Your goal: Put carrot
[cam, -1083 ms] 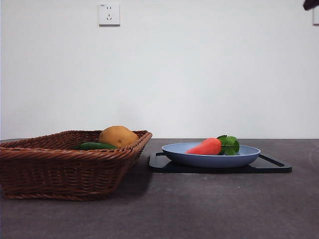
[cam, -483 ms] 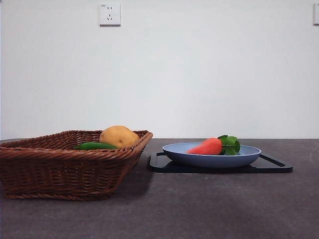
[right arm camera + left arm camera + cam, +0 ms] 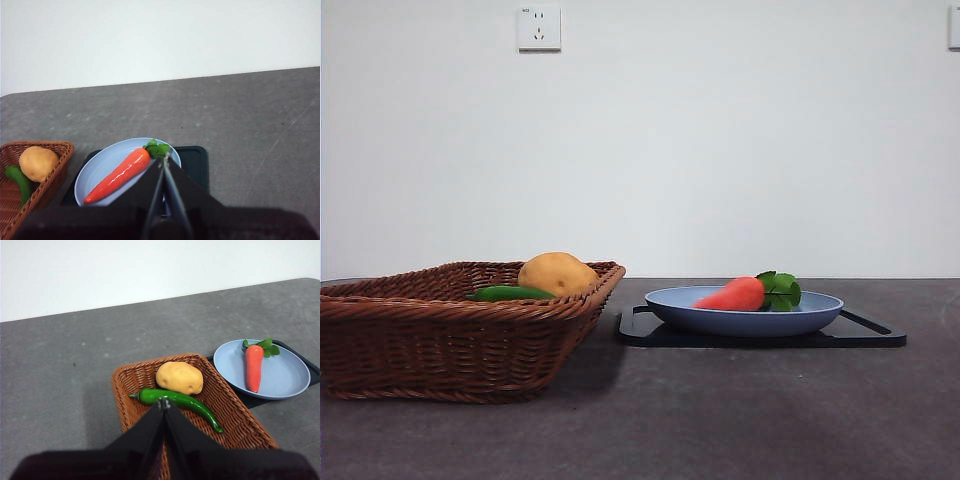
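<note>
The red-orange carrot [image 3: 732, 295] with green leaves lies in the blue plate [image 3: 720, 319] on a black tray [image 3: 875, 335]. It also shows in the left wrist view [image 3: 253, 367] and the right wrist view [image 3: 118, 174]. My left gripper [image 3: 163, 402] is shut and empty, high above the wicker basket [image 3: 235, 420]. My right gripper [image 3: 163, 162] is shut and empty, high above the plate [image 3: 100, 172], apart from the carrot. Neither gripper shows in the front view.
The wicker basket [image 3: 420, 340] at the left holds a yellow-brown potato [image 3: 556, 273] and a slim green pepper [image 3: 508, 293]. They also show in the left wrist view: the potato [image 3: 179, 377] and the pepper [image 3: 180, 402]. A wall socket [image 3: 539, 28] is on the back wall.
The black arm tip at the top right corner of the front view has gone out of sight. The carrot, plate and basket have not moved.
</note>
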`<act>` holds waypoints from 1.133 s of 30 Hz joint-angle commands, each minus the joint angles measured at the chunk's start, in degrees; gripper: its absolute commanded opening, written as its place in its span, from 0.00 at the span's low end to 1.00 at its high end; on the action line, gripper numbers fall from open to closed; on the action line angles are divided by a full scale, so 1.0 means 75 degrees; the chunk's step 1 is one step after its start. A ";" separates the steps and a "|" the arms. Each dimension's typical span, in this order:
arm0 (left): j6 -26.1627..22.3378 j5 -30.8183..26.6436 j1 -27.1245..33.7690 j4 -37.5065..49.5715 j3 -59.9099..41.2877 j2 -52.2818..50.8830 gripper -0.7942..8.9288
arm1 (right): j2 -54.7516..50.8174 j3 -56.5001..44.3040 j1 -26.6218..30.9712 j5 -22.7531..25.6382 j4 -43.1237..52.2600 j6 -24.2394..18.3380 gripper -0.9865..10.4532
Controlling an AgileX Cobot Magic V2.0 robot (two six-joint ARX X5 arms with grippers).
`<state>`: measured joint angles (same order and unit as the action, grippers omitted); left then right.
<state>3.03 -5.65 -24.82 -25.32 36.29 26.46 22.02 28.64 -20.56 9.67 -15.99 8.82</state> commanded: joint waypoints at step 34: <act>-0.0560 0.0973 0.3678 0.2017 -0.4074 -0.3045 0.09 | 0.0015 0.0023 -0.0032 0.0181 0.0079 0.0105 0.09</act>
<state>-0.91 1.28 2.57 -11.62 6.02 4.25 22.02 28.64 -20.56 10.72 -16.01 9.21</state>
